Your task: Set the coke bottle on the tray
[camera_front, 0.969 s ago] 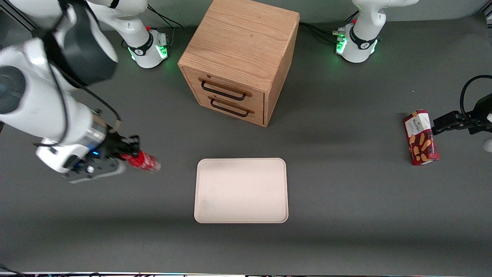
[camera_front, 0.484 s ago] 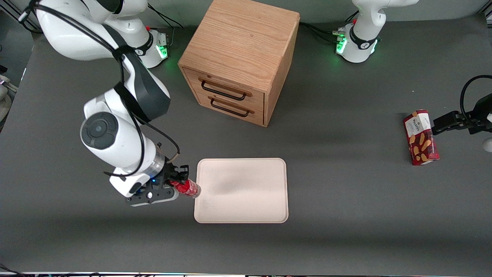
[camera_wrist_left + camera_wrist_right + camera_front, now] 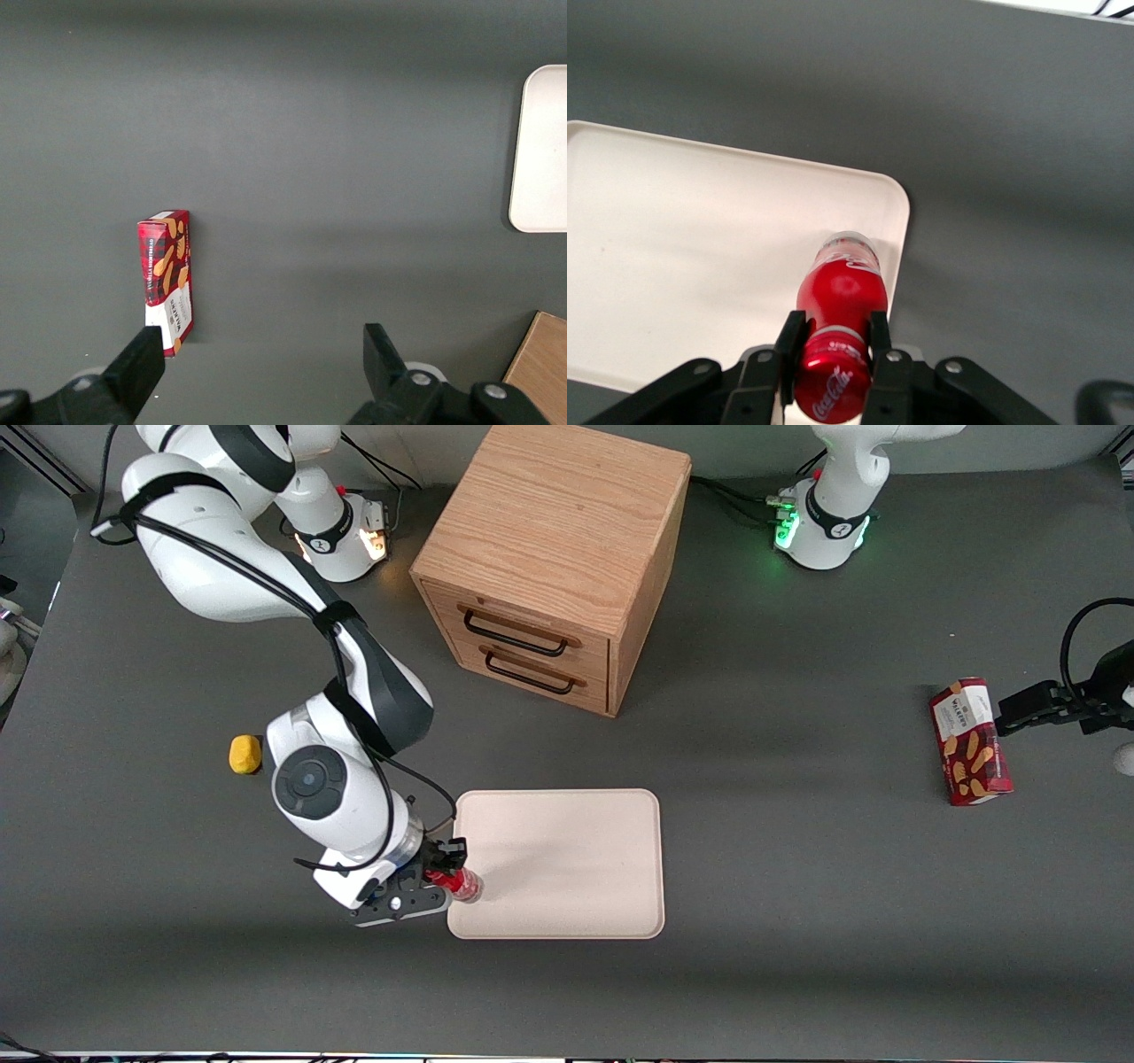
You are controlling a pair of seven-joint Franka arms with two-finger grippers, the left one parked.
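Observation:
My right gripper [image 3: 446, 873] is shut on the coke bottle [image 3: 462, 882], a small red bottle with a red cap and clear base. It holds the bottle by the neck over the edge of the pale beige-pink tray [image 3: 567, 850] nearest the working arm. In the right wrist view the black fingers [image 3: 790, 341] clamp the bottle [image 3: 840, 305] just under the cap, and its clear base is at or just above the tray [image 3: 700, 248] near a rounded corner. I cannot tell whether the base touches the tray.
A wooden two-drawer cabinet [image 3: 554, 562] stands farther from the front camera than the tray. A yellow lump [image 3: 244, 754] lies toward the working arm's end. A red biscuit box [image 3: 969, 741] lies toward the parked arm's end and also shows in the left wrist view [image 3: 167, 281].
My right gripper has carried the bottle from the open table toward the tray and lower, so the bottle now stands over the tray's edge. The yellow lump has come into view.

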